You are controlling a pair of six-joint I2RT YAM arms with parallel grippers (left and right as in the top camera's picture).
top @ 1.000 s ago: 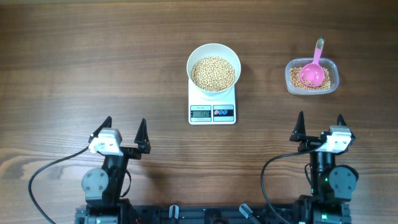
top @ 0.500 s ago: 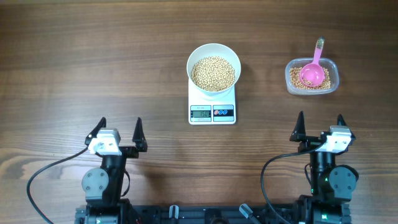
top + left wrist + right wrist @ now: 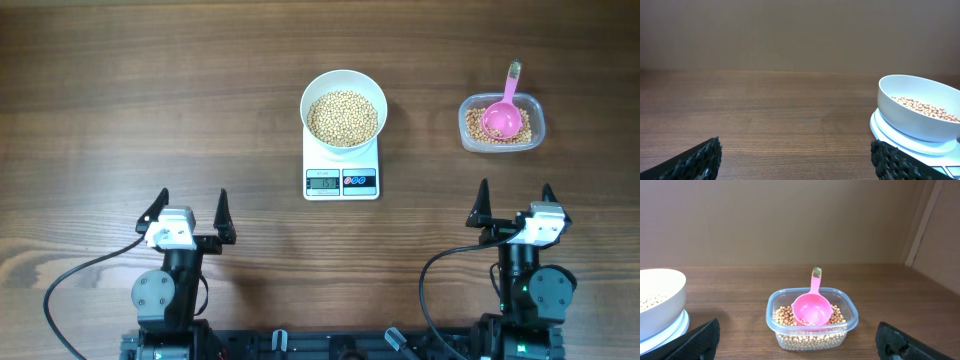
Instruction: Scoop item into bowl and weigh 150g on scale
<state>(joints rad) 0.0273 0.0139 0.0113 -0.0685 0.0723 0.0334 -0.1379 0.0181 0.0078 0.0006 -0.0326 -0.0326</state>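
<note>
Left gripper (image 3: pixel 193 195), right gripper (image 3: pixel 514 187): fingers (image 3: pixel 227 220) wide, empty, short of the scale (image 3: pixel 341 180). Loose beans (image 3: pixel 342 117) spill; take the scoop (image 3: pixel 503 120) by its handle

1. desk (image 3: pixel 150 100): dark brown, streaked wood grain.
2. bowl (image 3: pixel 305 105): plain white; beans (image 3: pixel 343 118): beige-yellow.
3. scale (image 3: pixel 340 165): white, grey display.
4. scoop (image 3: pixel 502 120): pink; tub (image 3: pixel 540 125): clear.
5. left gripper (image 3: pixel 190 207), right gripper (image 3: pixel 515 197): black fingers.

The left gripper (image 3: pixel 193 194) has shifted slightly to its own left since a second ago, and its fingers (image 3: pixel 224 212) now stand level rather than skewed. The last digit on the scale (image 3: pixel 341 192) may have changed, though it is too small to read.
</note>
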